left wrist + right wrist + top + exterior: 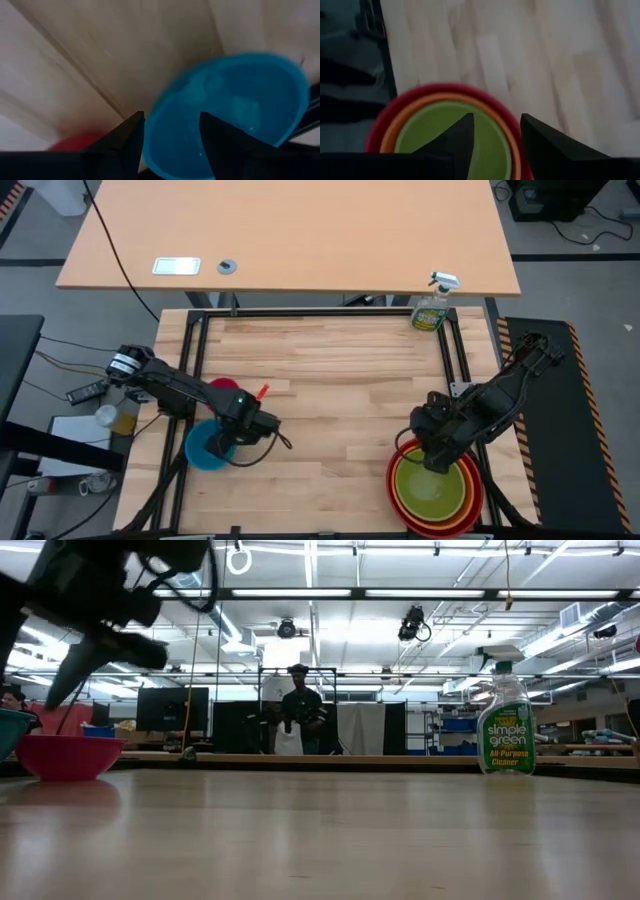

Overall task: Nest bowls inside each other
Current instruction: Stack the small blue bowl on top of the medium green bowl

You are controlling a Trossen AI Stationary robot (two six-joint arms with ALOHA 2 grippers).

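Blue bowl [207,446] sits at the near left of the tabletop [330,380], its rim between the left gripper's [222,448] spread fingers [220,135]; the right gripper [436,462], fingers apart, hovers over the green bowl [433,486].

Robotics lab in an open industrial hall

The low view looked across a wooden worktop [320,840] into a wide room with rows of strip lights [300,593] under an exposed ceiling, dark monitors [172,708], shelving with blue bins [458,725] and a person [299,720] standing at a far bench; from above, the butcher-block table [330,370] sat in a black metal frame [320,311] beside a plain desk [300,230], with loose cables [60,365] on a grey floor
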